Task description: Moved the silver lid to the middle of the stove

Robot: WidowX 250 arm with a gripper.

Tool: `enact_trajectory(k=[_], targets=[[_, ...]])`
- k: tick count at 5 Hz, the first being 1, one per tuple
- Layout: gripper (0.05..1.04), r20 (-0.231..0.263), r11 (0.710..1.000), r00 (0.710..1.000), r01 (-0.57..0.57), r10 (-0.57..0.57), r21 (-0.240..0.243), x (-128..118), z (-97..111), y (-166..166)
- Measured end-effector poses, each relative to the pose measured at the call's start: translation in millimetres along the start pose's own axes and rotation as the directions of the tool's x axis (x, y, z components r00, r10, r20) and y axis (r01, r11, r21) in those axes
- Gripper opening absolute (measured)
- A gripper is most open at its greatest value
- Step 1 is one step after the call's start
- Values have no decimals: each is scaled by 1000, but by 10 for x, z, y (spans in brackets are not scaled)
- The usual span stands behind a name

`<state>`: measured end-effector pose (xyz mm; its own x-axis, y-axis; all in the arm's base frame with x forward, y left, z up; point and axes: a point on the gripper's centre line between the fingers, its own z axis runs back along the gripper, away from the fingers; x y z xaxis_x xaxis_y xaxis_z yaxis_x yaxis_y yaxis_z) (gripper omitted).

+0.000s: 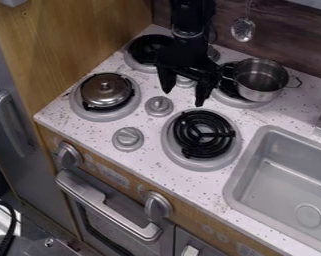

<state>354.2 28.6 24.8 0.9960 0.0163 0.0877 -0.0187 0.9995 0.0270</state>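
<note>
The silver lid [105, 90] lies on the left burner [82, 111], left of centre in the frame, its small grip [105, 85] pointing up. The claw [184, 99] hangs above the middle of the stove [149, 131], to the right of the lid, with its two fingers spread wide and nothing between them.

The step in hand looks to be the pick-up. The claw would do best to travel left at this height, centre over the lid, and only then go down, with one finger to each side of the grip. Closing low on the grip should give a steadier hold than pinching its top; the metal is probably slick, so an off-centre pinch could let the lid swing or slip.

A straight lift should clear the burner's raised rim before any move right. For setting down, the grey dial [159, 106] in the middle is the likely snag: a lid lowered onto it might tip. Bare surface beside it, also short of the lower dial [128, 139], seems safer, with the lid kept level and the fingers opened only once it rests.
</note>
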Motion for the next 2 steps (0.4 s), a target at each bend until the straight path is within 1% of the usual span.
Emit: enact_trajectory(k=[1,2], targets=[[998,-46,1000,999,2,-3,-3,-69,-143,-12],[998,-57,999,998,-32,33,30,49,-362,271]])
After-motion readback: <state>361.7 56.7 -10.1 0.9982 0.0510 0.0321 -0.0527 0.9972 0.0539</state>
